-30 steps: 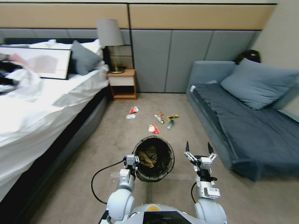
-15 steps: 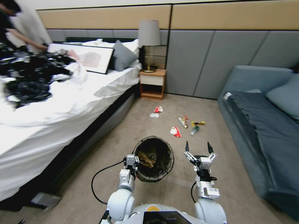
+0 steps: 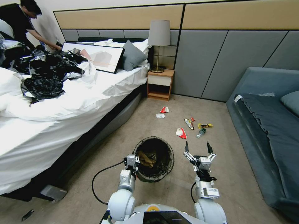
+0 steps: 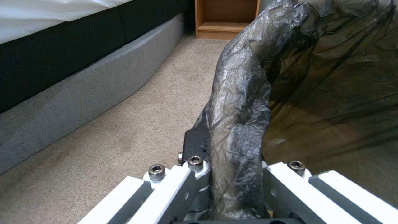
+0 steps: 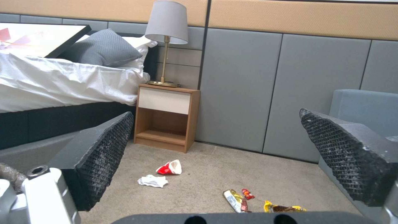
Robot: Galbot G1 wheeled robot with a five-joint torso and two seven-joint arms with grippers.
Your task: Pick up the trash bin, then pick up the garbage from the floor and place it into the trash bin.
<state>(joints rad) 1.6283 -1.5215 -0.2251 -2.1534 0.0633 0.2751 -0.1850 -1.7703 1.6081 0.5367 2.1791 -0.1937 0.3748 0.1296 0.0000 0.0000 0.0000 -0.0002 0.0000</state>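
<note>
The head view has swung left since a second ago, so the robot is turning. The left gripper (image 3: 132,161) stays clamped on the trash bin (image 3: 154,158) rim. The right gripper (image 3: 197,148) hangs spread and empty. The garbage (image 3: 181,133) lies just beyond on the floor (image 3: 93,161), nearer the right gripper.

**Layout: bin in hand, litter ahead**

Trash bin (image 3: 154,158) sits just ahead of the robot, its rim pinched in the left gripper (image 3: 133,160). Right gripper (image 3: 197,147) hangs beside it on the right, jaws spread. Garbage (image 3: 181,133) lies scattered on the floor beyond both (pieces near each other, well short of the wall). Bed (image 3: 65,105) runs along the left, sofa (image 3: 271,130) along the right. Nightstand (image 3: 159,84) stands against the wall behind the litter, lamp (image 3: 158,43) on it.
</note>
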